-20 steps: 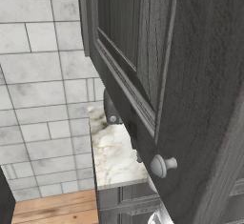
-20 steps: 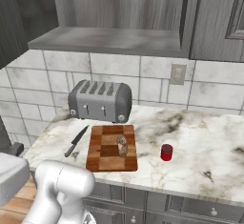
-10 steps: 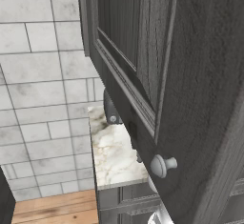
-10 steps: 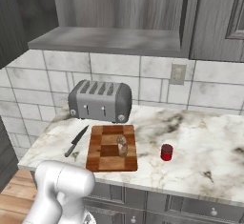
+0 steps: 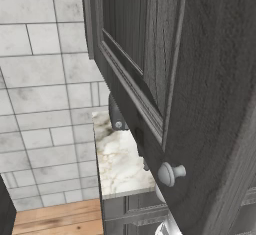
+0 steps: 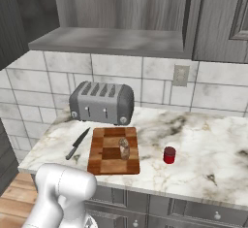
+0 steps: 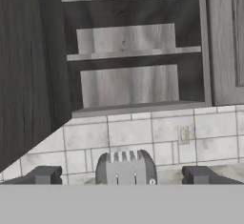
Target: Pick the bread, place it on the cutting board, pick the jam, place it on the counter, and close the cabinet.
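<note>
A: Where does the bread [image 6: 124,148] lie?

B: On the cutting board [image 6: 114,150], near its middle, a small brown chunk standing on the checkered wood. The board lies flat on the table [image 6: 203,149], just in front of the toaster [image 6: 101,102].

A: And the jam?

B: A small red jar [image 6: 169,154] stands upright on the marbled table, to the right of the board and apart from it. A black-handled knife [image 6: 77,143] lies on the other side of the board, aslant, close to its left edge.

A: How does the pincer [image 7: 123,175] stand to all this?

B: Its two dark fingertips [image 7: 44,175] are spread wide with nothing between them. The hand view looks at the tiled wall and the toaster top, with the cabinet [image 7: 138,46] above. The bread, the board and the jar cannot be seen from there, so I cannot tell how far the pincer is from them.

A: What is in the cabinet?

B: The hand view shows three pale grey shelves [image 7: 128,87], one over another, and I can make out nothing on them. The door [image 5: 190,89] stands swung out; in the left base view it is very close, dark wood grain with a recessed panel and a round pale knob [image 5: 170,173] near its lower edge.

A: Anything under the table?

B: Grey drawer fronts [image 6: 193,212] with small knobs.
</note>
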Tool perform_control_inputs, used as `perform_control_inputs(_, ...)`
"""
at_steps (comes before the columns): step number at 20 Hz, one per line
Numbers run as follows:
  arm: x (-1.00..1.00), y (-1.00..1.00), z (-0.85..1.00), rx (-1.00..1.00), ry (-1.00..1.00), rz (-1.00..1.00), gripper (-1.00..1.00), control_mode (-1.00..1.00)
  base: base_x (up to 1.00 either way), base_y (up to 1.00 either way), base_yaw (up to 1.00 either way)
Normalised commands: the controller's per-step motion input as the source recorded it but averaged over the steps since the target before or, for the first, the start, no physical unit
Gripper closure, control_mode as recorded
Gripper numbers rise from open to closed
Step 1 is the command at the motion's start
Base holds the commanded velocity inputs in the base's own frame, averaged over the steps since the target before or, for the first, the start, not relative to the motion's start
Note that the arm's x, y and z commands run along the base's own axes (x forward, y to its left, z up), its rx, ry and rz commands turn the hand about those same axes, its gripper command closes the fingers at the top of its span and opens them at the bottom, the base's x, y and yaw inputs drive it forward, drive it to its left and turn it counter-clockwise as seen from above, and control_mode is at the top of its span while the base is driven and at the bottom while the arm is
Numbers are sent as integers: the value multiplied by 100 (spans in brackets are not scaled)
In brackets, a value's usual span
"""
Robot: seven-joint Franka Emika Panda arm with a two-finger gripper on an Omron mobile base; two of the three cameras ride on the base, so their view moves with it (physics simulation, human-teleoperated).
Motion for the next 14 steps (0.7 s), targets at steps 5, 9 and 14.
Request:
perform_control_inputs(5,-36,40,0,0,-3,0,-100,-100,0,0,0)
perform_control_inputs(9,-36,33,1,0,-5,0,-100,-100,0,0,0)
perform_control_inputs(14,-28,30,0,0,-5,0,-100,-100,0,0,0)
